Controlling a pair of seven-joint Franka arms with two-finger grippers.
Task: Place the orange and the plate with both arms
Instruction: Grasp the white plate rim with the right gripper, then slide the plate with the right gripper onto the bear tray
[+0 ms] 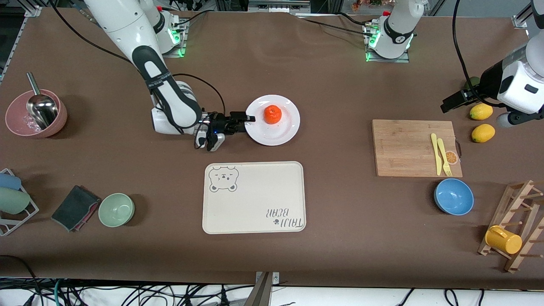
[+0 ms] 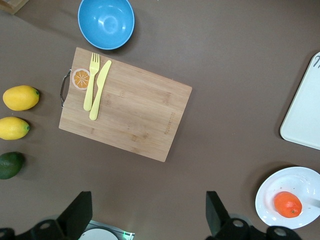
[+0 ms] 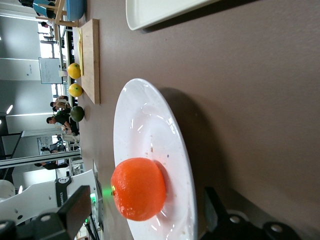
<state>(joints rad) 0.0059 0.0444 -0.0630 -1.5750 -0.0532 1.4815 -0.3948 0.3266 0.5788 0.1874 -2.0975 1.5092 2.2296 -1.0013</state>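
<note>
In the front view, a cream bear-printed tray [image 1: 254, 197] is laid flat on the brown counter [image 1: 340, 229], with a green bowl [image 1: 116, 209] and a folded dark cloth [image 1: 75, 207] beside it toward the right arm's end. Farther from the camera than the tray, the plate [image 1: 285, 127] is seen resting on the counter, and the orange [image 1: 272, 114] is seated on it, a little off its middle. In the right wrist view the orange [image 3: 139, 189] is shown touching the plate's [image 3: 150, 125] shallow surface.

The right pincer [image 1: 250, 119] is held low and level at the plate's rim on the side toward the right arm's end, with its fingers spread apart on either side of the rim; no clamping on the plate can be made out.

The left pincer [image 1: 449, 102] is held in the air at the left arm's end of the counter, over the spot beside two yellow lemons [image 1: 481, 111] and well apart from the plate; its fingers are spread apart with nothing between them, and this arm waits. In the left wrist view a wooden cutting board [image 2: 135, 110] is shown carrying a yellow fork [image 2: 91, 81] and a yellow knife [image 2: 100, 90], with a blue bowl [image 2: 106, 22] just beside the board and a dark green fruit [image 2: 10, 165] next to the lemons.
</note>
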